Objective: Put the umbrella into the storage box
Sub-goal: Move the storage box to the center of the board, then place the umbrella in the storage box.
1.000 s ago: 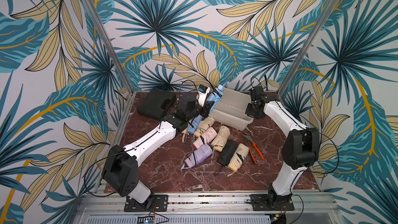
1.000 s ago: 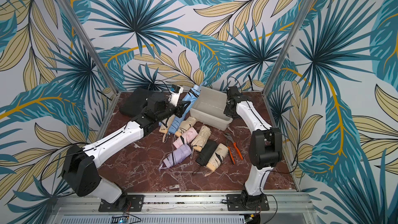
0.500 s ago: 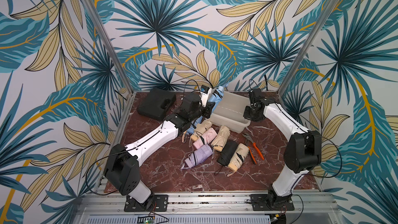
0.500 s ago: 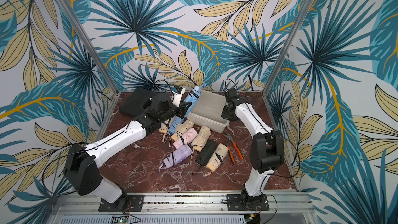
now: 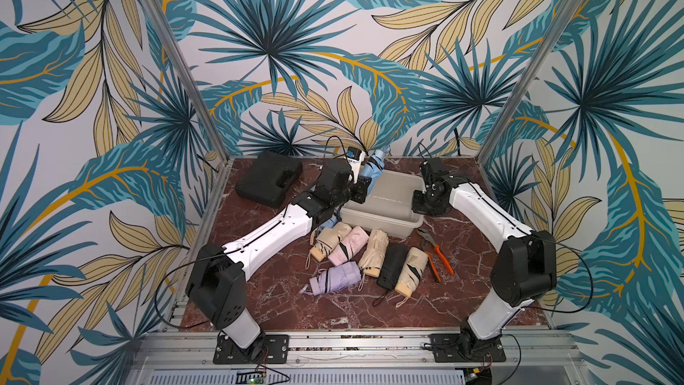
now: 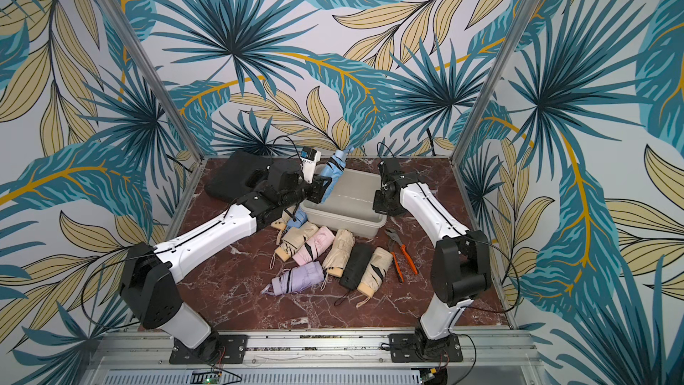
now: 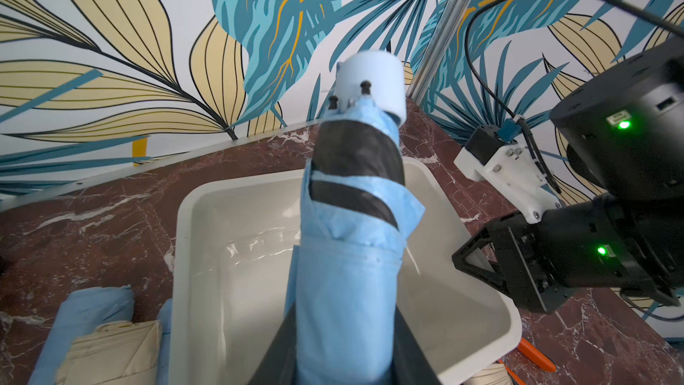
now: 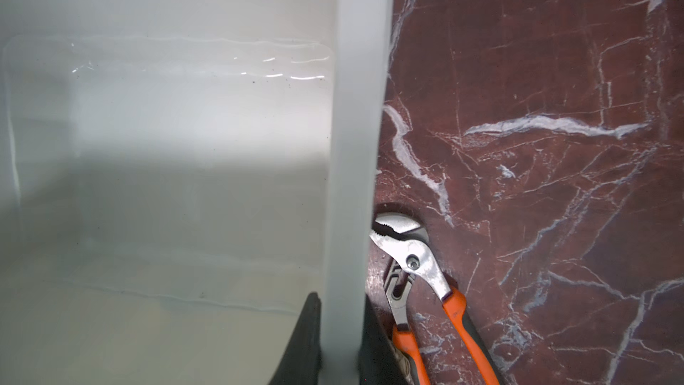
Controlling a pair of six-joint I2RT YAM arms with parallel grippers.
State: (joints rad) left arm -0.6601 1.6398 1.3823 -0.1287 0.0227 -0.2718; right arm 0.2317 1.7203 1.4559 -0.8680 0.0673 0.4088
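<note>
Marble table (image 5: 259,290), right end effector (image 8: 339,312) pinching one storage box (image 5: 385,222), left end effector (image 7: 342,361) pinching one umbrella (image 7: 348,272) — blue.

Right tool (image 8: 338,331) clamped on storage box (image 8: 166,142) rim; orange-handled pliers (image 8: 414,264) just beside.

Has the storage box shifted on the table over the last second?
Yes. The storage box, clamped at its rim by the right hand, has slid closer to the black case, which stayed put.
</note>
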